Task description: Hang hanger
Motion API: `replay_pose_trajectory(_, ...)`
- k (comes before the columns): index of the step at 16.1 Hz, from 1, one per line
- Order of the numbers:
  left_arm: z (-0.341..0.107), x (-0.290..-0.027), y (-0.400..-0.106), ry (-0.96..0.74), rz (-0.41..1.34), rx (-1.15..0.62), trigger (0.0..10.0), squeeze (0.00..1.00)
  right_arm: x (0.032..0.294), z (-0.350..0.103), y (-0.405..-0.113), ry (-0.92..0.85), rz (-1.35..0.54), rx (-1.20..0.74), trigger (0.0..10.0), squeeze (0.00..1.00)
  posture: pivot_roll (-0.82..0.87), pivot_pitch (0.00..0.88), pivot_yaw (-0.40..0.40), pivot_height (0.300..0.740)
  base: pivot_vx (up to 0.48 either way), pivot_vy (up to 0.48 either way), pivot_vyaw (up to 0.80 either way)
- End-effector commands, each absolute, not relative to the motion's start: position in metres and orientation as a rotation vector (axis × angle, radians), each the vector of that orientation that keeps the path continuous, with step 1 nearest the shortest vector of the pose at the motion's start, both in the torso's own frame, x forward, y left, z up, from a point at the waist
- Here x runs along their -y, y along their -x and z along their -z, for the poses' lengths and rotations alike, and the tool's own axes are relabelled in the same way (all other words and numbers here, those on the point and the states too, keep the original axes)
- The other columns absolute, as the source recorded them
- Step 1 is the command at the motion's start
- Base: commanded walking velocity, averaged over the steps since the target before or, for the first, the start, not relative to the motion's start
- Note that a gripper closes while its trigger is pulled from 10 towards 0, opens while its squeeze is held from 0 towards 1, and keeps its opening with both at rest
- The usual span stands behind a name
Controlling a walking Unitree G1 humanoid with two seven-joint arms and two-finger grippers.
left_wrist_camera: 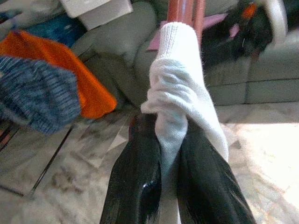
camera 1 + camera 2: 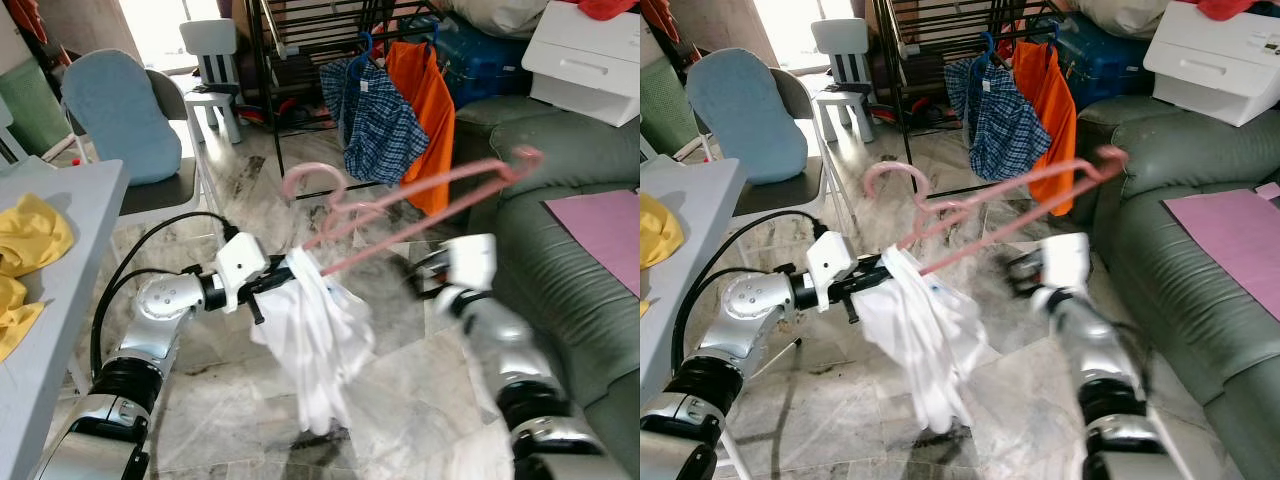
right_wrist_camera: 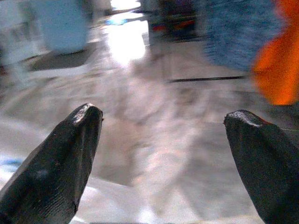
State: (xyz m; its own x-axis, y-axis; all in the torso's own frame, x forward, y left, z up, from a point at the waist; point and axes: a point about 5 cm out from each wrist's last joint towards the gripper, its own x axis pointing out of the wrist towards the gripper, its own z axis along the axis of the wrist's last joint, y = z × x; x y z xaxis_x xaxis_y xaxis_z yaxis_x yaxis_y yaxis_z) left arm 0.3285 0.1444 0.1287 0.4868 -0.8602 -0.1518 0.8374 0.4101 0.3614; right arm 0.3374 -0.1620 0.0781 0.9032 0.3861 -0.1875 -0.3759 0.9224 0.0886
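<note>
The pink hanger (image 2: pixel 420 205) is off the rack and up in the air in front of the robot, a white garment (image 2: pixel 315 340) bunched over its near left end, so the carrying is under way but the hanging itself is not yet done: the black clothes rack (image 2: pixel 300 40), where a blue checked shirt (image 2: pixel 375 120) and an orange garment (image 2: pixel 425 110) already hang, stands well apart at the far side of the floor. The left gripper (image 2: pixel 272 282) has its two black fingers (image 1: pixel 140 177) clamped on the white cloth where it wraps the hanger's end; the hook points up and to the left, the long bar running off to the far right. The right gripper (image 3: pixel 163 154) is near the hanger's bar, just below it, jaws wide apart and holding nothing
</note>
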Motion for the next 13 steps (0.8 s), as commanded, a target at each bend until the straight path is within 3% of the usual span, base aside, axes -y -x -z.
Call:
replay_pose_trajectory(1,-0.144,-0.144,-0.329,-0.451,1.091,0.108,0.0,0.00,0.151,-0.079,-0.335,-0.034,-0.479,-0.205,10.0,0.00,-0.18,0.000,0.089,0.740,0.000,0.000,0.00)
replay_pose_trajectory(5,-0.156,-0.135,-0.330,-0.474,1.111,0.145,0.0,0.00,0.130,-0.075,-0.327,-0.062,-0.639,-0.246,10.0,0.00,-0.18,0.000,0.090,0.740,0.000,0.000,0.00)
replay_pose_trajectory(10,-0.154,-0.138,-0.330,-0.512,1.096,0.112,0.0,0.00,0.147,-0.087,-0.323,-0.098,-0.650,-0.173,10.0,0.00,-0.18,0.000,0.092,0.740,0.000,0.000,0.00)
replay_pose_trajectory(13,-0.147,-0.145,-0.333,-0.490,1.049,0.074,0.0,0.00,0.159,-0.082,-0.310,-0.027,-0.727,-0.214,10.0,0.00,-0.19,0.000,0.093,0.740,0.000,0.000,0.00)
